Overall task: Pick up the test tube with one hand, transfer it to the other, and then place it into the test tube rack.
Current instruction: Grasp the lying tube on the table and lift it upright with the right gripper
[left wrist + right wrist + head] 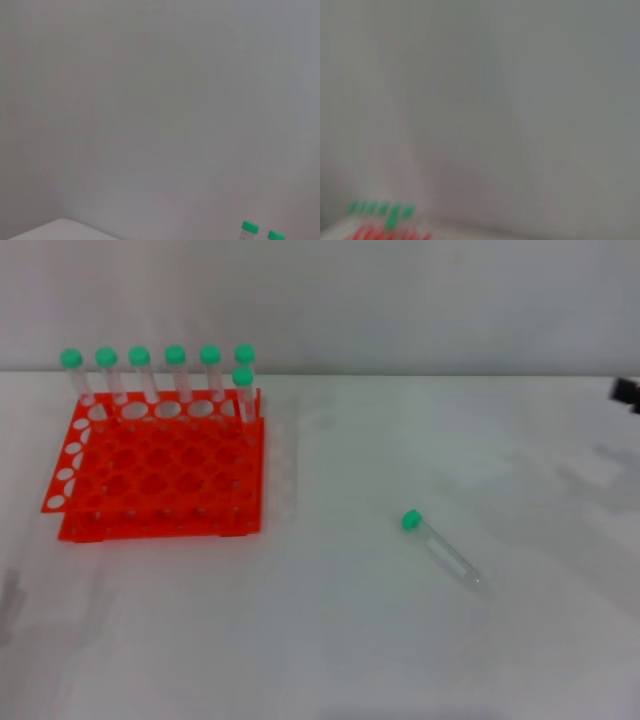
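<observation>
A test tube [441, 545] with a green cap lies on its side on the white table, right of centre, cap toward the back left. The orange-red test tube rack [160, 470] stands at the back left, with several green-capped tubes [175, 370] upright in its far row. A small black part of my right gripper [627, 392] shows at the far right edge, well away from the lying tube. My left gripper is out of view. The right wrist view shows the rack [385, 233] and green caps [382, 209] blurred and far off.
A grey wall runs behind the table [400, 640]. The left wrist view shows mostly wall, with two green caps [249, 227] at its edge and a corner of the table [55, 231].
</observation>
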{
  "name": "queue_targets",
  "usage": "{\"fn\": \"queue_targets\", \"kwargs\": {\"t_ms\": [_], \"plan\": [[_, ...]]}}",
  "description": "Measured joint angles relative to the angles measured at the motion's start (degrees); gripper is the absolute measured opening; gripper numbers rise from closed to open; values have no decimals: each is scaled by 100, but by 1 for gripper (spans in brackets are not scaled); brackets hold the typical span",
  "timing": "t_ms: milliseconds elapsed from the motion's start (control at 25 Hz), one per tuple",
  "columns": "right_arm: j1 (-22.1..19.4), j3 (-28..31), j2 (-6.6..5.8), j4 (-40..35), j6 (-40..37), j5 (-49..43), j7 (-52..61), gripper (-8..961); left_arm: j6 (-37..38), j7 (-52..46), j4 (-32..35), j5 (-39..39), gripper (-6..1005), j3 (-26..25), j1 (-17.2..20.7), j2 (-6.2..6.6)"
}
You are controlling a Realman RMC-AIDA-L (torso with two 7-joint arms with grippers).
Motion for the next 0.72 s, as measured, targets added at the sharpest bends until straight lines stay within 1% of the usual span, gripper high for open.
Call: {"fn": "queue_targets", "kwargs": {"t_ms": [40,80,160,200,280,320,360,400,440,480,520,560,640,720], "plan": [[250,17,-47,-490,126,-1091,983,851,17,-1,14,0,874,9,-22,0],[250,17,-47,-490,126,-1091,983,851,29,-1,17,-1,874,16,-32,0],[461,29,-18,-947,296,-2023,1877,851,46,-2,18,1,874,30,-61,0],[584,35,35,-1267,443,-2633,2412,851,54,-2,19,-1,873,31,-73,0],[771,29,203,-1776,714,-3449,3032,850,105,-4,13,1,873,32,-95,1],[885,15,363,-2148,929,-3988,3418,850,137,-4,8,1,872,31,-101,3],[885,15,363,-2148,929,-3988,3418,850,170,-4,4,1,872,27,-106,5],[1060,-27,756,-2946,1354,-5110,4073,850,225,-4,1,0,872,17,-124,7],[1102,-76,855,-3152,1435,-5429,4273,849,285,1,5,-1,872,8,-147,8],[1139,-174,928,-3324,1483,-5741,4495,849,360,3,10,-1,871,1,-189,10],[1190,-419,1017,-3602,1531,-6239,4905,849,431,5,14,-3,871,2,-222,13],[1234,-863,1014,-3788,1492,-6688,5471,849,501,4,9,-3,871,9,-261,21],[1388,-1677,981,-3861,1424,-7185,6177,849,534,-6,8,-2,870,10,-297,28],[1639,-2344,1011,-3792,1411,-7651,6715,848,520,-7,22,-4,869,3,-295,21]]}}
